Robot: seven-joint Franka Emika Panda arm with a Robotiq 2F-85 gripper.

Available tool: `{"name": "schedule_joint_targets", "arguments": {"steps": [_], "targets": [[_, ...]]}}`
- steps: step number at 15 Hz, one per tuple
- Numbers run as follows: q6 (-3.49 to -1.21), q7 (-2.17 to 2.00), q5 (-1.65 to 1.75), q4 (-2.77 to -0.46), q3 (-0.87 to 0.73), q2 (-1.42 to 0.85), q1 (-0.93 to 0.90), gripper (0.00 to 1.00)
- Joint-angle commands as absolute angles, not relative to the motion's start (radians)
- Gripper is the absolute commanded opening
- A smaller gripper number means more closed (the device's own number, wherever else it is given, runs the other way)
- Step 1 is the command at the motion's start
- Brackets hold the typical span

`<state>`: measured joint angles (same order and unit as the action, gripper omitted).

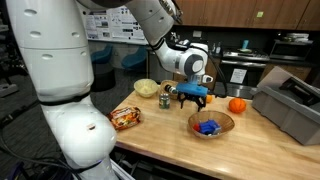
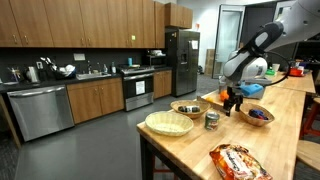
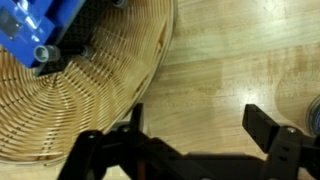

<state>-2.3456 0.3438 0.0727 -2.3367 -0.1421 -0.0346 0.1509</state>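
My gripper (image 3: 193, 112) hangs just beside the basket (image 3: 120, 90), over bare table (image 3: 230, 50). The basket sits near the middle of the table, and the blue block (image 3: 40, 28) lies inside it.

In both exterior views the arm reaches out over the table, bends down at the wrist and points the gripper (image 1: 193, 98) straight down, a little above the wood. In the wrist view the two black fingers (image 3: 262, 125) are spread wide. I see only wood grain between them, so they hold nothing and touch nothing.

The basket (image 1: 226, 120) is round, shallow and woven from tan wicker in tight rings running out to the rim. The block (image 1: 207, 126) is hard, glossy blue plastic with squared edges. I cannot tell its exact shape. The table is pale, smooth butcher-block wood.

Past the gripper from the basket stands a small metal can (image 1: 166, 98), and beyond that a pale round bowl (image 1: 146, 88). A crinkly orange chip bag (image 1: 125, 118) lies flat, further from the basket, near the table's edge. On the basket's other side an orange (image 1: 237, 105) sits close by, with a grey bin (image 1: 290, 105) beyond it.

In an exterior view the gripper (image 2: 233, 103) sits between the can (image 2: 211, 120) and the basket (image 2: 268, 117).
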Motion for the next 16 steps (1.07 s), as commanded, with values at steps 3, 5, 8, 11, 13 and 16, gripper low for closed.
{"name": "schedule_joint_targets", "arguments": {"steps": [3, 5, 8, 11, 13, 16], "targets": [[-2.271, 0.32, 0.141, -2.304, -0.166, 0.008, 0.168, 1.0], [-2.254, 0.315, 0.165, -2.293, -0.172, 0.022, 0.17, 1.0], [-2.243, 0.313, 0.184, -2.275, -0.174, 0.045, 0.168, 1.0], [-2.259, 0.338, 0.164, -2.265, -0.17, 0.066, 0.161, 1.0], [-2.258, 0.336, 0.165, -2.254, -0.164, 0.068, 0.155, 1.0], [-2.25, 0.322, 0.171, -2.249, -0.16, 0.067, 0.153, 1.0]]}}
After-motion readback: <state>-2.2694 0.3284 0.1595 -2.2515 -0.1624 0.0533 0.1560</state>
